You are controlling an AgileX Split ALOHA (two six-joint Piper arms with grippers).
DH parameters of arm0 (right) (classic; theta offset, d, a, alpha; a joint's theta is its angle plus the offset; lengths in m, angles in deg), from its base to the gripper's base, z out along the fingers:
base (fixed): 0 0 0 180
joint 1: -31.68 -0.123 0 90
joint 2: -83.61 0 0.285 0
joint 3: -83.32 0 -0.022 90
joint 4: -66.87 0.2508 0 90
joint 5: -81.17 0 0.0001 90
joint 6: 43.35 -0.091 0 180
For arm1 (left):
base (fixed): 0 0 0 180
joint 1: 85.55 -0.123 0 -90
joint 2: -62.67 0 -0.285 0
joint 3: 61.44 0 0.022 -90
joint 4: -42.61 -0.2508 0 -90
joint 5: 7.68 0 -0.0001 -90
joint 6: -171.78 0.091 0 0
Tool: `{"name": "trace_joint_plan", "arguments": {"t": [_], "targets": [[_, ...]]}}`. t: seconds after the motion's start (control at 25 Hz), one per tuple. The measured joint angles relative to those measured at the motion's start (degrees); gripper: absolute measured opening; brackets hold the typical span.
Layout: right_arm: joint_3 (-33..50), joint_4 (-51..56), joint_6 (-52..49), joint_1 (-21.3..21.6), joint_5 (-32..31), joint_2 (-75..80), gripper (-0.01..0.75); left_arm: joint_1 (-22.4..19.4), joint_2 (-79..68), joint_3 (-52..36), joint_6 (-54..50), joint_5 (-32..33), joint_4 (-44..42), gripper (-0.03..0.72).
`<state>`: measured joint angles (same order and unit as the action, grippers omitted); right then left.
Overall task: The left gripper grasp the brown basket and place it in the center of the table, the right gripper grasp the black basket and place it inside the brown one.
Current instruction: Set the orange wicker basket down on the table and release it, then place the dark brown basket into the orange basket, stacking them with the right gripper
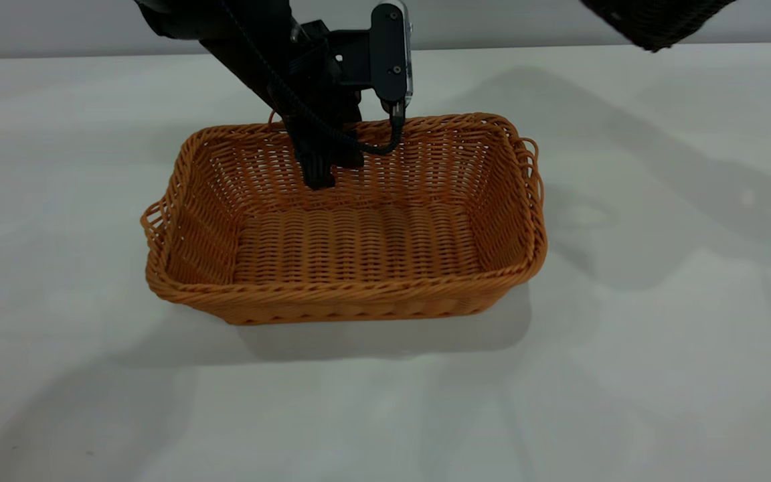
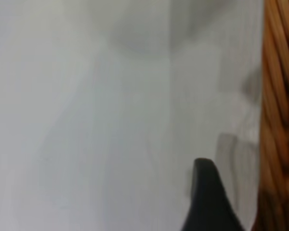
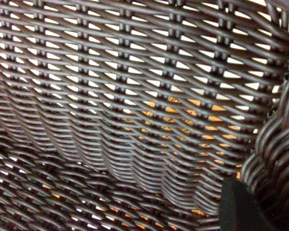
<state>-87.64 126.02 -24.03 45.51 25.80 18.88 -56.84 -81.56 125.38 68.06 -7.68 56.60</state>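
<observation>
The left gripper [image 1: 318,175] comes down from the far left with its narrow fingers over the far long wall of the brown basket [image 1: 345,221], one finger dipping inside against the weave; its wrist view shows one dark fingertip [image 2: 209,202] outside the orange-tan wall [image 2: 279,120] with a strip of white between them, so the fingers straddle the rim, but they are opening and do not pinch it. The brown basket sits flat and upright on the table [image 1: 660,301], roughly at its middle, long sides running left to right, a loop handle at each short end, nothing inside it. Further right, at the far right corner of the exterior view, a dark piece of the black basket [image 1: 653,23] hangs above the table, well apart from the brown one. The right gripper itself is out of the exterior view; its wrist camera looks closely into the black basket's open weave [image 3: 135,106], with one dark fingertip [image 3: 238,207] at the braided rim, and orange shows through the gaps.
</observation>
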Motion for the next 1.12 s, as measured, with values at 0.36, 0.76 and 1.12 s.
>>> {"name": "trace_joint_plan", "arguments": {"t": [0.36, 0.76, 1.12], "targets": [[0.0, 0.7, 0.0, 1.6, -0.6, 0.0, 0.128, 0.0, 16.7, 0.0, -0.5, 14.6, 0.0, 0.428], [-0.1, -1.2, 0.4, -6.9, -0.4, 0.0, 0.127, 0.0, 49.1, 0.0, -4.7, 36.5, -0.6, 0.428], [-2.5, -10.5, -2.2, -27.5, 4.0, 6.2, 0.127, 0.0, 65.8, 0.0, -4.8, 37.9, -1.5, 0.428]]}}
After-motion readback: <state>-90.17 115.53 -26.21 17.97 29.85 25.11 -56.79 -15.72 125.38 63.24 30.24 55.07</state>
